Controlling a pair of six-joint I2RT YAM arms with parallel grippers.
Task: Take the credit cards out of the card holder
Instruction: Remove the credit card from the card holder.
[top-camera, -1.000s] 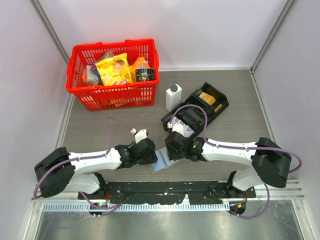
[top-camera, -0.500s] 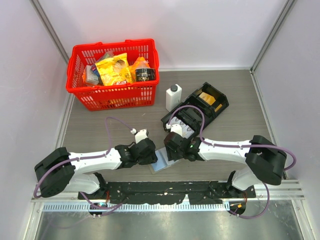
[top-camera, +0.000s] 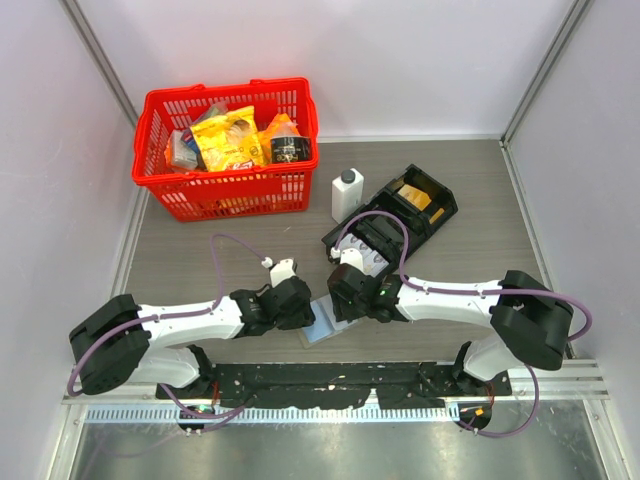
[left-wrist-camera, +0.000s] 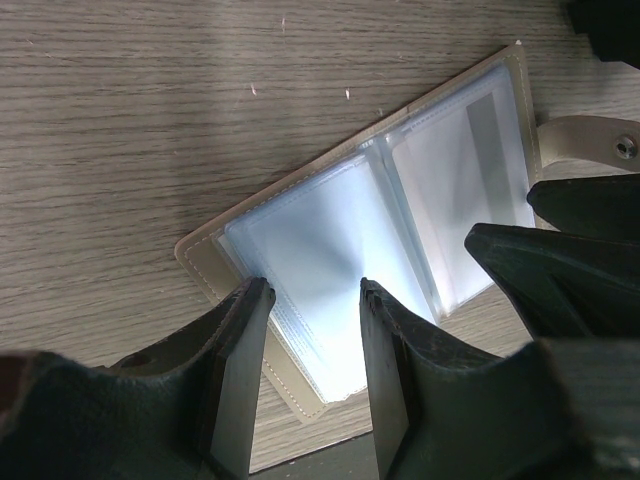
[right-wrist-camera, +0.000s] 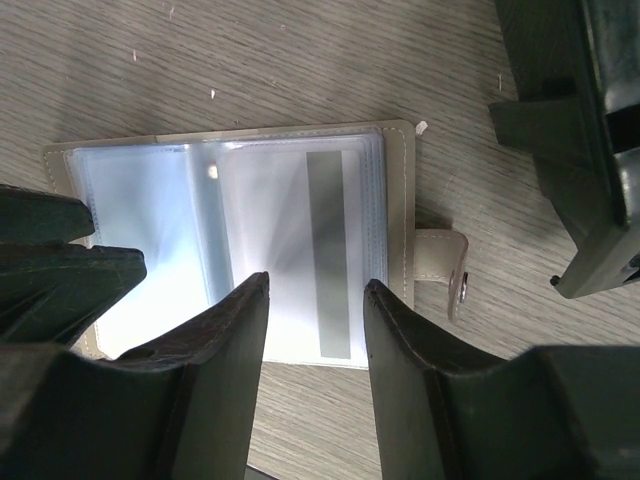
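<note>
The card holder lies open and flat on the table between both arms, its tan cover down and its pale blue shiny plastic sleeves up. In the left wrist view the card holder fills the middle, and my left gripper is open just above its left half. In the right wrist view the card holder shows a white card with a grey stripe inside the right sleeve, and a snap strap sticks out to the right. My right gripper is open over that right half. Neither gripper holds anything.
A black compartmented tray with small items stands just behind the right gripper, its edge in the right wrist view. A white bottle stands beside it. A red basket of groceries sits at the back left.
The right gripper has barely moved over the card holder. The left arm and the card holder have stayed put.
</note>
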